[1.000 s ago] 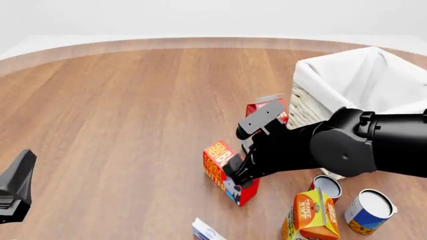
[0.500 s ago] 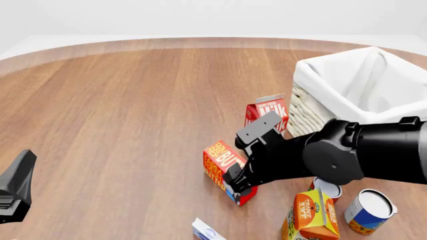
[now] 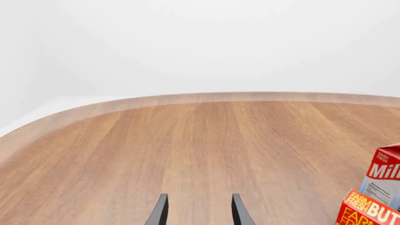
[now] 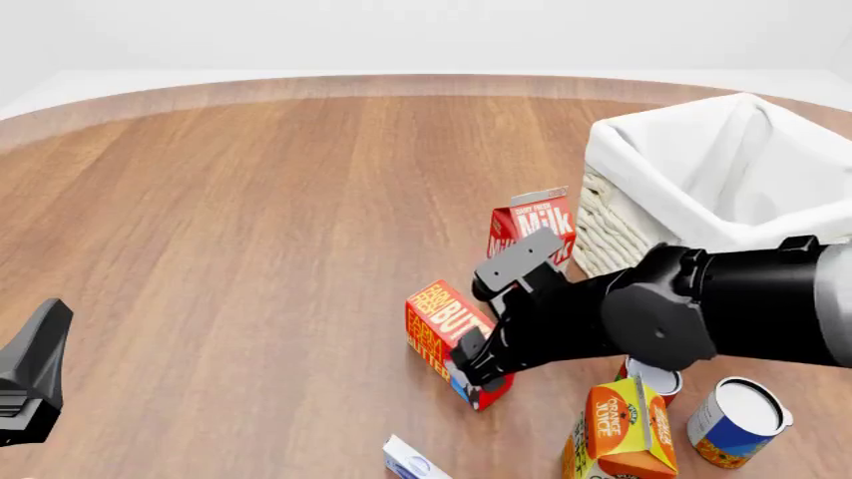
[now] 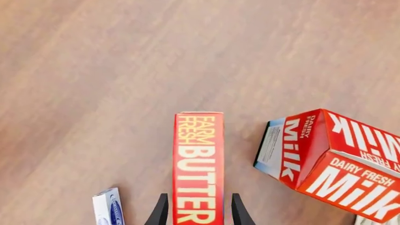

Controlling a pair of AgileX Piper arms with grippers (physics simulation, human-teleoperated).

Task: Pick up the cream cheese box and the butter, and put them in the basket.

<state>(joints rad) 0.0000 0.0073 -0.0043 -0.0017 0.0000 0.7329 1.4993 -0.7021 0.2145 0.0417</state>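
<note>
The right gripper (image 5: pixel 197 216) has its fingers either side of the butter (image 4: pixel 446 334), whether clamped is unclear; the cream cheese box (image 4: pixel 407 460) lies at the table's near edge. The left gripper (image 3: pixel 198 212) hangs with fingers apart.

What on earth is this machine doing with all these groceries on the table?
The right gripper has its fingers on either side of the red butter carton, which stands on its edge on the wooden table; whether it grips yet is unclear. The left gripper waits open, away from everything. The small white-and-blue cream cheese box lies untouched near the front edge. Both should end up in the cream-white woven basket.
</note>
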